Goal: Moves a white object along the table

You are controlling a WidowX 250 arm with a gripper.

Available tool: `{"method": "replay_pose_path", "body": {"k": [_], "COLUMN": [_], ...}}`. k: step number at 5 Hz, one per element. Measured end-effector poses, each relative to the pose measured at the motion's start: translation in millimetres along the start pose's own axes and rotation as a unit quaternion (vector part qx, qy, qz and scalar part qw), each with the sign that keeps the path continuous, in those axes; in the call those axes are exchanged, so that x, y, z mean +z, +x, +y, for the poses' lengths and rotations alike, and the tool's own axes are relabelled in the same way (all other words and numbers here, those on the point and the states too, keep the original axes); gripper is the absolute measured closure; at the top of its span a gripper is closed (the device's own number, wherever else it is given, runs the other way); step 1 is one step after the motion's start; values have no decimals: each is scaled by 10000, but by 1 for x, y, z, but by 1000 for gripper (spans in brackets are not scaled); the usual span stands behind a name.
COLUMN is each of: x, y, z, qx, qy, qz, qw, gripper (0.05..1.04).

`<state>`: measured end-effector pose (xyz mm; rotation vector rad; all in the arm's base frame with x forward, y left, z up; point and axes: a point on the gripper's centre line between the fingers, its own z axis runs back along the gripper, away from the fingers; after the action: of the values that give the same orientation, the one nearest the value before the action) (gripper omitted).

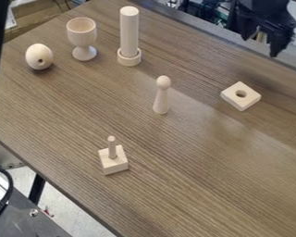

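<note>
The gripper [263, 43] is hanging near the table's [200, 185] far edge; whether its jaws are spreading or pinching, I cannot tell. The white object is probably one of the pale pieces: the holed block [245, 101] is lying nearest the jaws, the peg doll [161, 101] is standing farther off. Both are resting apart from the jaws, so the move is seemingly either awaiting its start or finished.

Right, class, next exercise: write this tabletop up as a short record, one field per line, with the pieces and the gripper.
surface: brown wood-grain table
back left: egg shape with a hole; goblet, upright; cylinder standing in a ring
middle: peg figure, upright
right: square block with a hole
front left: square base with upright peg
gripper: black, upper right
</note>
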<state>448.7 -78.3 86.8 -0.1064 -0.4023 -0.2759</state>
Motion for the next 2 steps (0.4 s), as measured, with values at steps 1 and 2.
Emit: {"method": "replay_pose_path", "body": {"k": [1,2], "x": [-11,-23], "y": [-15,-35], "z": [-7,-11], "qx": [161,161], "qy": [-133,-189], "qz": [169,391], "qw": [9996,9989], "gripper": [83,83]}}
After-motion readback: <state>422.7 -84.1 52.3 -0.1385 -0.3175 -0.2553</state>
